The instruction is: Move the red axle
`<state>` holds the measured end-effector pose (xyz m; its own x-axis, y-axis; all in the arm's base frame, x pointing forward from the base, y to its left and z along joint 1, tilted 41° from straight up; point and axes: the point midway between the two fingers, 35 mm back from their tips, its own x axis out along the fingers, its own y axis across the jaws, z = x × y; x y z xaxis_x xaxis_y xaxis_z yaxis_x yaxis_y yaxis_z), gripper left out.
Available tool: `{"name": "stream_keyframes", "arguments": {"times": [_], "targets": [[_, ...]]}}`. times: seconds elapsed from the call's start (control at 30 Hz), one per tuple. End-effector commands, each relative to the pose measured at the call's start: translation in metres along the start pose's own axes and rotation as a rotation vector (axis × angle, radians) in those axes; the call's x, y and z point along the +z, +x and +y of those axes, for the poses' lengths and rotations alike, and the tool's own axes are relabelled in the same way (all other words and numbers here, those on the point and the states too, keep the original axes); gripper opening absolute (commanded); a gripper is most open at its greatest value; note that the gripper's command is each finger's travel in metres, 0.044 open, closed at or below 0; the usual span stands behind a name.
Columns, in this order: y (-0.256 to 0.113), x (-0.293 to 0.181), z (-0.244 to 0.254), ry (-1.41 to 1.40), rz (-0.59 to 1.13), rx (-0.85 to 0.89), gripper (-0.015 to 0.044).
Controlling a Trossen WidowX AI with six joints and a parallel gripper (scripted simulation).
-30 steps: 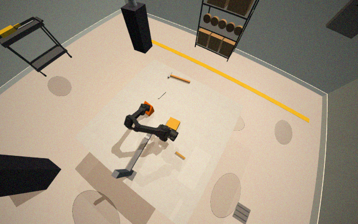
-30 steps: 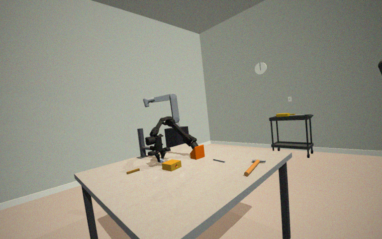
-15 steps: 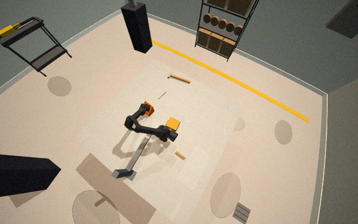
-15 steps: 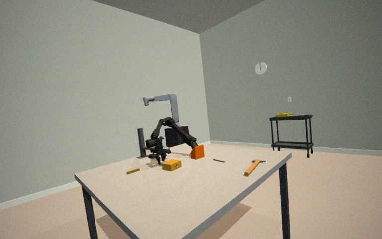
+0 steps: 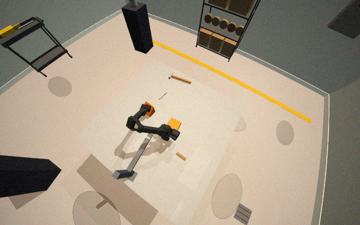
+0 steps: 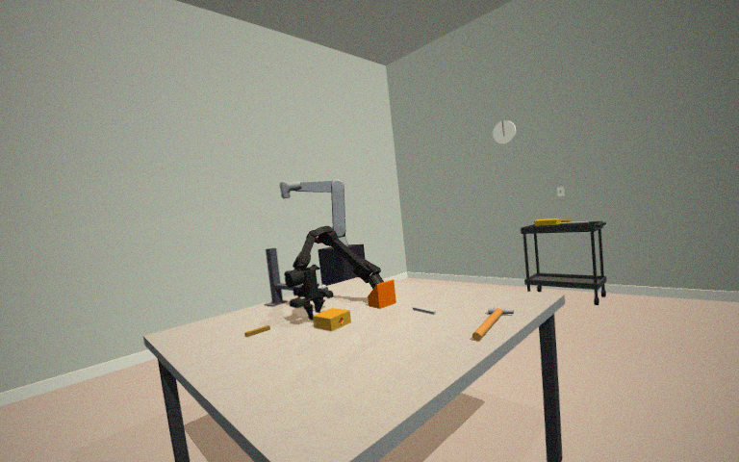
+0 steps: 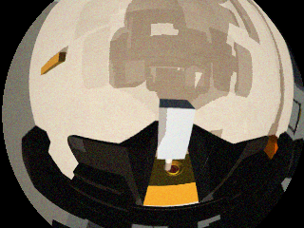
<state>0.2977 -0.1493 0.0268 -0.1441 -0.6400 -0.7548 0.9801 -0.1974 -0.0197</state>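
The yellow beam (image 5: 174, 123) (image 6: 325, 320) (image 7: 171, 195) stands on the table. Red of the axle (image 6: 341, 320) shows at the hole in its side in the exterior view, and dark red shows in the hole on the near face in the wrist view. My gripper (image 6: 315, 312) (image 7: 171, 125) is low beside the beam, shut on a pale block with a thin pin (image 7: 168, 164). The pin's tip overlaps the hole's left edge in the wrist view; whether it touches or enters is unclear. Its fingertips are hidden in the top view. I cannot identify the bracket or V-blocks for certain.
An orange block (image 5: 151, 110) (image 6: 384, 294) (image 7: 272, 146) is by the arm's base. A dark post (image 6: 272, 274) with a horizontal bar stands at the table's far edge. A yellow stick (image 5: 181, 155) (image 6: 257, 330) (image 7: 52, 64), a hammer (image 5: 181, 78) (image 6: 487, 324) and a thin rod (image 5: 162, 95) (image 6: 423, 310) lie around.
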Motion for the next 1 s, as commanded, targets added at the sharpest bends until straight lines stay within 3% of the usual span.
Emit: {"name": "stream_keyframes", "arguments": {"times": [0.0,0.97], "targets": [[0.000,-0.009,0.000,0.006,0.004,0.003,0.0000],[-0.001,-0.031,-0.004,0.006,0.004,0.003,0.0000]]}}
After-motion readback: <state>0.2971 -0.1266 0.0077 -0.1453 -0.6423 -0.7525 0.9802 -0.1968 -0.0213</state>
